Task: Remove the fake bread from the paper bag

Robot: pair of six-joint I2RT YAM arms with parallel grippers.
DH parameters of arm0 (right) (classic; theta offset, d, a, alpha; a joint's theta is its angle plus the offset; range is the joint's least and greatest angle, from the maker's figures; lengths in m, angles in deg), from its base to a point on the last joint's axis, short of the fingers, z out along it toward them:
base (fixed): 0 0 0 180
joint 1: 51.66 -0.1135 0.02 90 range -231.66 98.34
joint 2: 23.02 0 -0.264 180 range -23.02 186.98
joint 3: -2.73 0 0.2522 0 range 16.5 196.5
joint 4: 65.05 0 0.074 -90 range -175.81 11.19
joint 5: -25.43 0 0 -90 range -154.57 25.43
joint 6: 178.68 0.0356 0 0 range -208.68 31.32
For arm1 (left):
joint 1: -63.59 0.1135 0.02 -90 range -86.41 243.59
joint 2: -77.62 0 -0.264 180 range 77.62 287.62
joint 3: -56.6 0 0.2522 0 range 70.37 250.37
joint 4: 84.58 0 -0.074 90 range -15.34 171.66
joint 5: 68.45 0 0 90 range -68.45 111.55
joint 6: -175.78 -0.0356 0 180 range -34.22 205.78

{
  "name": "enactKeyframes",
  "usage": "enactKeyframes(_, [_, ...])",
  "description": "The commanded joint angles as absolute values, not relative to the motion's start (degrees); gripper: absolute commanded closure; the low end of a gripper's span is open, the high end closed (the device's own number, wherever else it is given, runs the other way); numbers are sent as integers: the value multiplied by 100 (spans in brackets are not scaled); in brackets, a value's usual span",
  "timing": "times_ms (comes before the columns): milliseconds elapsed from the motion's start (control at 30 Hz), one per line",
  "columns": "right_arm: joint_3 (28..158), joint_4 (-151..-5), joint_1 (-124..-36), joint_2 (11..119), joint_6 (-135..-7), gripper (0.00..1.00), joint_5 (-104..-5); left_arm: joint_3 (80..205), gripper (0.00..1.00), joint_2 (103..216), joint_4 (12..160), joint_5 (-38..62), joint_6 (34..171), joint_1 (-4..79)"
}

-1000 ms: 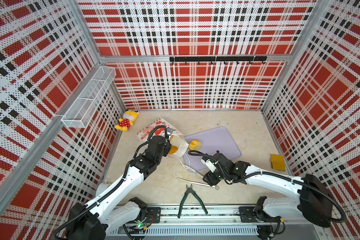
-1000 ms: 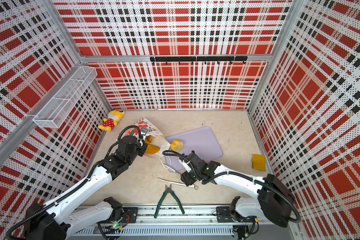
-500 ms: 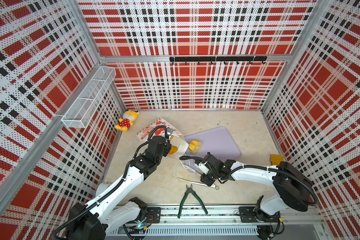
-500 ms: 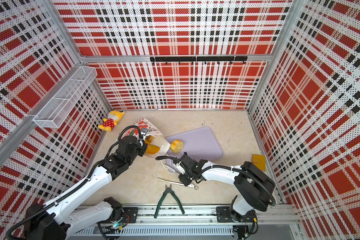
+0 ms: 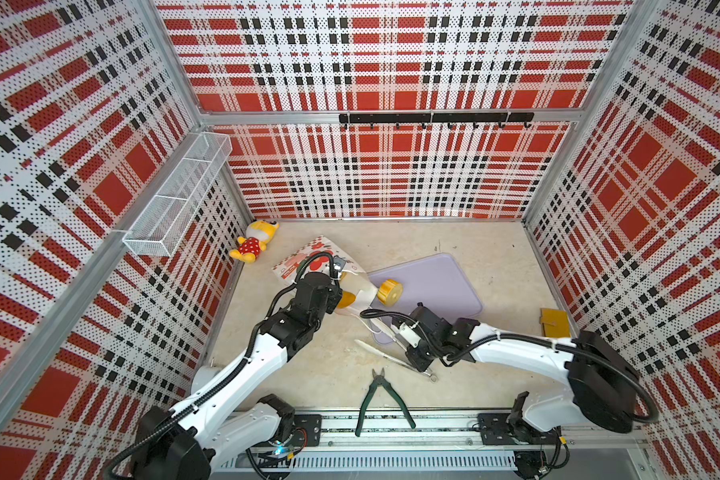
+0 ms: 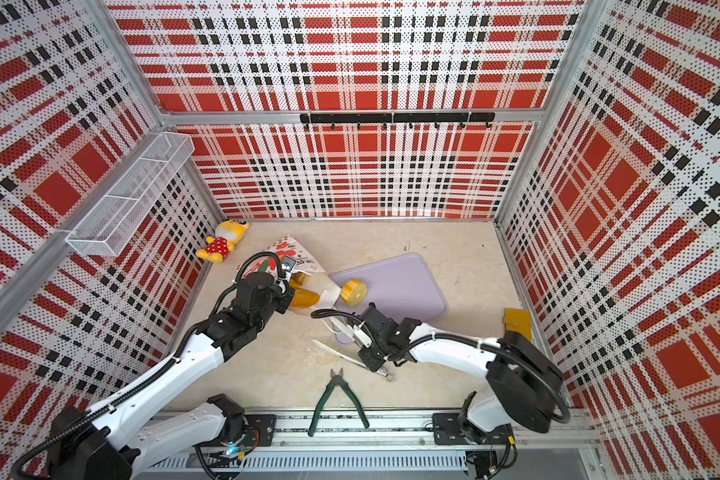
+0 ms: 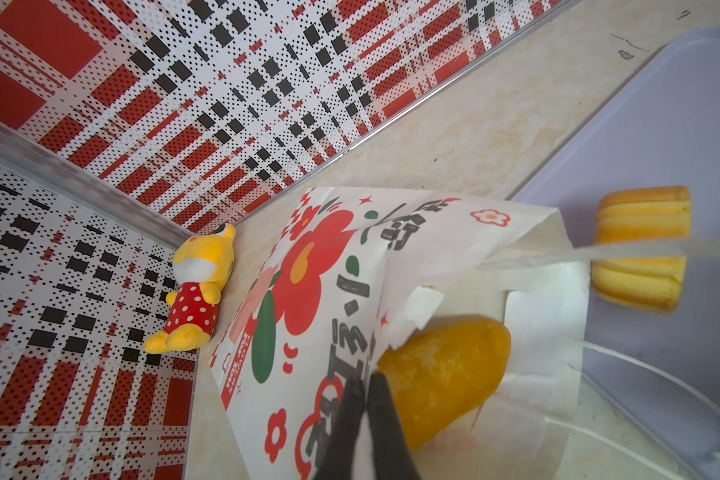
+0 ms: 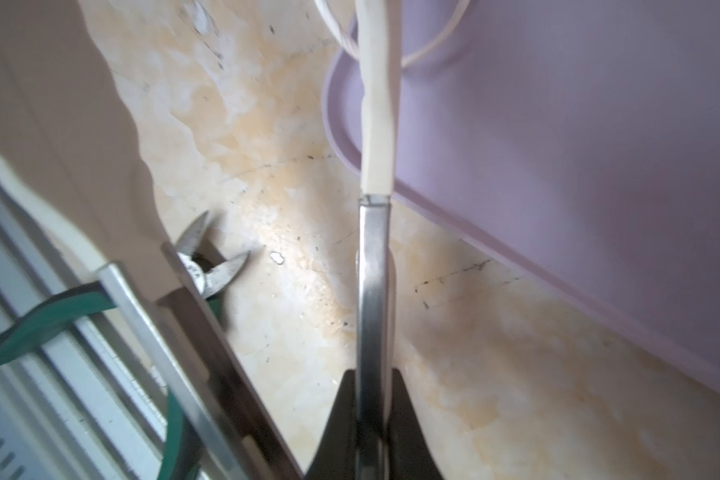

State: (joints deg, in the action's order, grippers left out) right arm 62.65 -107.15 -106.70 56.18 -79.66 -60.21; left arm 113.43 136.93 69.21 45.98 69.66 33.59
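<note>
Left gripper (image 7: 366,384): jaws pressed together, pinching the upper paper edge at the mouth of the paper bag (image 7: 329,266); nothing else is between them. Right gripper (image 8: 373,376): clenched on one steel arm of the tongs (image 8: 374,270), whose white tip reaches over a corner of the lilac tray (image 5: 441,286). The tongs' other arm splays wide, away from the tray, so the tongs themselves stand open and grasp nothing. The paper bag, white with red flower prints, lies on its side just beside the tray, its mouth facing the tray and overlapping its edge. A long loaf (image 7: 445,374), orange-yellow, shows in the open mouth, right beside the left gripper. A fluted cake (image 5: 388,292), golden yellow, rests on the tray just outside the mouth.
</note>
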Motion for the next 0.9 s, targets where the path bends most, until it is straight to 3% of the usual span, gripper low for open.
enactKeyframes(0, [6102,-10852,-10699,4943,-7883,100,-6042,11299,100,13563,6901,4723,7018,3327])
enactKeyframes(167, [5959,-11133,-10627,3965,-7419,100,-6439,11299,100,13546,6927,4647,6941,3310])
enactKeyframes(233, [5958,-11245,-10217,3559,-7009,100,-6555,11291,100,13547,6934,4634,6891,3277])
enactKeyframes(433, [6019,-11611,-7413,2871,-6415,100,-6329,11184,100,13485,7083,4618,6837,3161])
enactKeyframes(600, [6547,-11271,-5246,4308,-7089,100,-5864,10873,100,13545,7530,4591,6743,3112])
enactKeyframes(867, [8361,-11431,-4778,6995,-7903,100,-6360,10487,100,13168,7683,4520,6340,3107])
